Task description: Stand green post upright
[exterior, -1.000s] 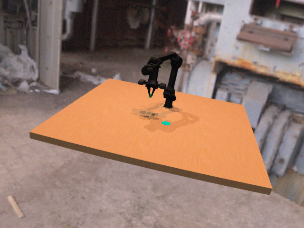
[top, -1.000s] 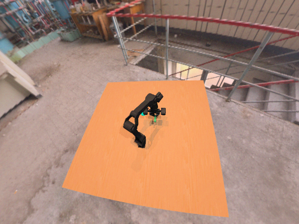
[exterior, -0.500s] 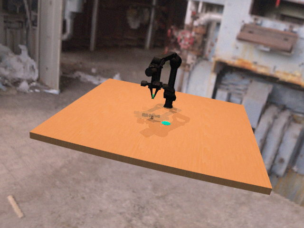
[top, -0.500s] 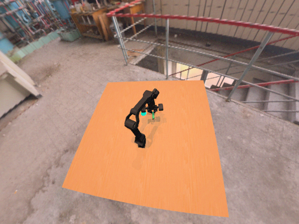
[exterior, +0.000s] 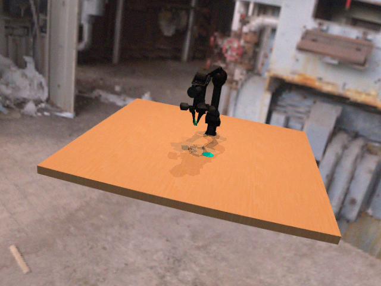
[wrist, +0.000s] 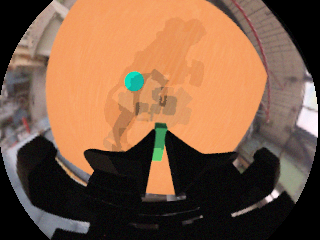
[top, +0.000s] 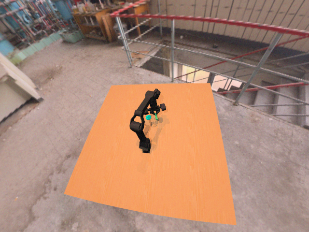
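My gripper (top: 156,114) (exterior: 195,121) (wrist: 160,132) is shut on the green post and holds it in the air above the table. The green post (top: 156,116) (exterior: 195,123) (wrist: 159,142) shows between the fingertips, with a dark green end and a lighter green part in the wrist view. Its exact tilt is hard to tell. The flat cyan circle (top: 148,117) (exterior: 208,154) (wrist: 134,81) lies on the table with nothing standing on it. It is to the left of the post in the top view, lower right of it in the exterior view and upper left of it in the wrist view.
The orange table top (top: 187,162) (exterior: 261,185) (wrist: 85,90) carries the arm's base (top: 145,146) (exterior: 211,127). The arm's shadow falls under the gripper and, in the wrist view, partly across the cyan circle. A railing (top: 172,50) stands beyond the table's far edge.
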`<state>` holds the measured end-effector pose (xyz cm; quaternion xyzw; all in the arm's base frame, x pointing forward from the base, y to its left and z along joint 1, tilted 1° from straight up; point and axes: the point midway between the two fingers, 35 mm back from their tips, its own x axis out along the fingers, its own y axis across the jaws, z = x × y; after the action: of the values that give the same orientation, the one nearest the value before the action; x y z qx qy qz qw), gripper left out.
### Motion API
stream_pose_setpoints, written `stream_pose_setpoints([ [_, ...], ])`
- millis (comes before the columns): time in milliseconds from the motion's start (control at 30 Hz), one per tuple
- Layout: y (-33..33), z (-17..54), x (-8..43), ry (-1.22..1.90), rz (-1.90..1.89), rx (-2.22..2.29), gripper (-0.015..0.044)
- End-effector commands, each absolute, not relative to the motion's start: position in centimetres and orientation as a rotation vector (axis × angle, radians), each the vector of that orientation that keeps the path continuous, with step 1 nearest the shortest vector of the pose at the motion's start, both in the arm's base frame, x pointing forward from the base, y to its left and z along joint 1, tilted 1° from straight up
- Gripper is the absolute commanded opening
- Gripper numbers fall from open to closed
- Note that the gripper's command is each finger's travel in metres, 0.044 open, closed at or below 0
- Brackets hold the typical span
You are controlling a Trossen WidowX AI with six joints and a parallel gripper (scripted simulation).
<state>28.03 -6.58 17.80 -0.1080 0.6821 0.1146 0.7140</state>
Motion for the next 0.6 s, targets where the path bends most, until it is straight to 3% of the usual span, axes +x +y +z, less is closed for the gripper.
stream_pose_setpoints([
  [0, -5.7, 18.0, 28.8, 1.509, 0.294, -0.280, 0.0023],
  [567, -2.1, 18.4, 31.1, 1.491, 0.434, -0.423, 0.0023],
])
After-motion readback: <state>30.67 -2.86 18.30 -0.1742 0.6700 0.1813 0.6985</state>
